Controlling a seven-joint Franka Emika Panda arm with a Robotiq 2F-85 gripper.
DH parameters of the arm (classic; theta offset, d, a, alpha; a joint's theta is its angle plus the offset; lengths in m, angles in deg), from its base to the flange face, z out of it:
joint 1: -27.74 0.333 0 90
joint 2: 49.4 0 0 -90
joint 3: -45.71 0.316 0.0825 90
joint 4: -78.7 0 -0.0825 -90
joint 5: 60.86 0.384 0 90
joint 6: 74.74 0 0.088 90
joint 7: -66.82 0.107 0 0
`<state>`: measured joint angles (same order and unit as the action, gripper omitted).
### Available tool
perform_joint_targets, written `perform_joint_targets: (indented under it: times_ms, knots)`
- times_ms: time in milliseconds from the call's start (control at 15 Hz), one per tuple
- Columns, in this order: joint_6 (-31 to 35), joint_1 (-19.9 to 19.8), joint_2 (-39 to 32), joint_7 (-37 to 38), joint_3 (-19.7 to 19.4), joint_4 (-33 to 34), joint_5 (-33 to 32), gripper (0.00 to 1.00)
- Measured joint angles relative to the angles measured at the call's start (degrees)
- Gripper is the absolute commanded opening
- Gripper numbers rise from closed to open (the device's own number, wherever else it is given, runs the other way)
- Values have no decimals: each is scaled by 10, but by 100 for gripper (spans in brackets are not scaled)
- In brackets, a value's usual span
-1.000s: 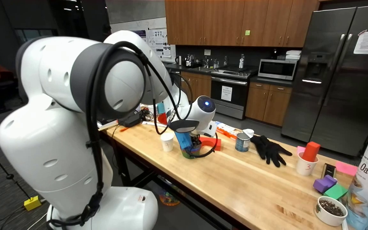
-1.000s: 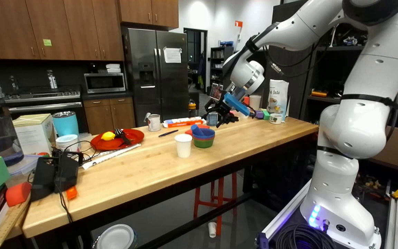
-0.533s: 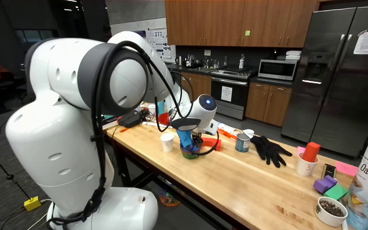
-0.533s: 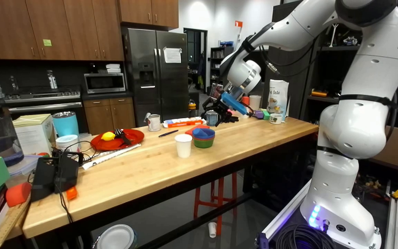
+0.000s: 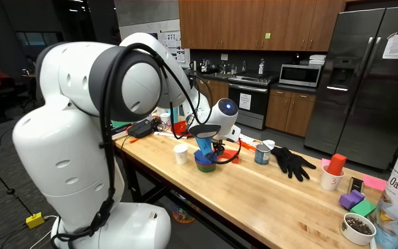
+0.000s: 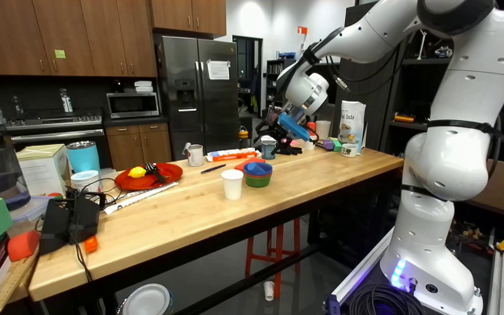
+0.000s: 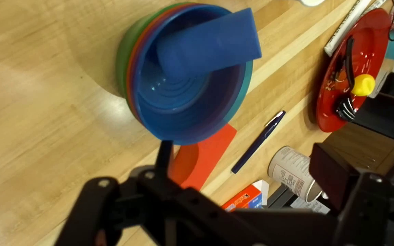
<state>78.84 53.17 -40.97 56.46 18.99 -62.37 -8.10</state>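
Compared with a second ago, the blue block [image 7: 214, 44] lies lower in the nested bowls [image 6: 257, 180], and my gripper [image 7: 243, 164] sits a touch farther toward the far side of the table [image 6: 182, 214]. Its fingers [image 7: 165, 155] stand spread wide, nothing between them, and an exterior view shows them apart from the bowls. I see the block leaning inside the top bowl, one end poking past the rim in the wrist view. A red arch [image 7: 214, 153] lies just beyond the bowls, and a white paper cup [image 6: 232, 184] stands near, to their left in both exterior views.

My worry is a bump: if I swing low, a finger could hook the rim and spill the block — one end already overhangs. A careless sideways sweep could topple the cup, which looks light.

Pale wood makes up the table, where I also pick out a pen [image 7: 259, 141], a red plate [image 6: 174, 170] with a lemon [image 6: 137, 172], a black glove [image 5: 290, 162] and, at the right end, a bag of oats [image 5: 397, 204]. Past it is a kitchen — steel fridge [image 5: 371, 103] at the right, microwave [image 5: 297, 75] and stove [image 5: 259, 106] to its left, brown cabinets [image 5: 240, 24] above.
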Motion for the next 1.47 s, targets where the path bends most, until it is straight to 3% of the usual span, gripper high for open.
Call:
perform_joint_targets:
  times_ms: [133, 267, 467, 667, 933, 1067, 1467]
  knots:
    - [15, -30, 0, 20, 19, -1, -25, 100]
    - [31, -111, 3, 57, 84, -5, -76, 100]
    - [59, -202, 22, 144, 149, -25, -194, 100]
    - [63, -263, 54, 259, 182, -51, -339, 100]
    - [46, -352, 102, 368, 244, -76, -468, 100]
    - [36, -381, 123, 395, 266, -81, -497, 100]
    - [15, -408, 148, 410, 291, -67, -518, 100]
